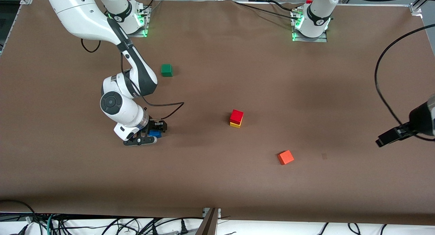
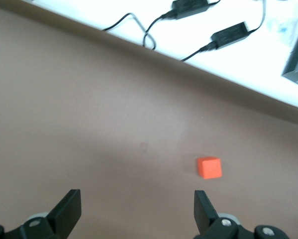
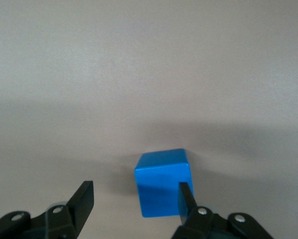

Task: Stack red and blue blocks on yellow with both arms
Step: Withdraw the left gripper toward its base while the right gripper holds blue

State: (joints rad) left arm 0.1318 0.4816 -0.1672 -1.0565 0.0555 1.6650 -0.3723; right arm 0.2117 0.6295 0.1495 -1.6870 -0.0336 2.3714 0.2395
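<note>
The red block [image 1: 237, 115] sits on the yellow block [image 1: 235, 125] near the table's middle. The blue block [image 1: 155, 133] lies on the table toward the right arm's end. My right gripper [image 1: 149, 136] is low around it, open. In the right wrist view the blue block [image 3: 162, 181] lies between the open fingers, close against one finger [image 3: 185, 195] and apart from the other; the gripper [image 3: 136, 199] has not closed on it. My left gripper [image 1: 387, 139] is moving through the air at the left arm's end, and in the left wrist view it [image 2: 137, 209] is open and empty.
An orange cube [image 1: 285, 157] lies nearer the front camera than the stack, and also shows in the left wrist view [image 2: 209, 167]. A green cube [image 1: 166, 70] lies farther back, near the right arm's forearm. A black cable [image 1: 384, 68] loops over the left arm's end.
</note>
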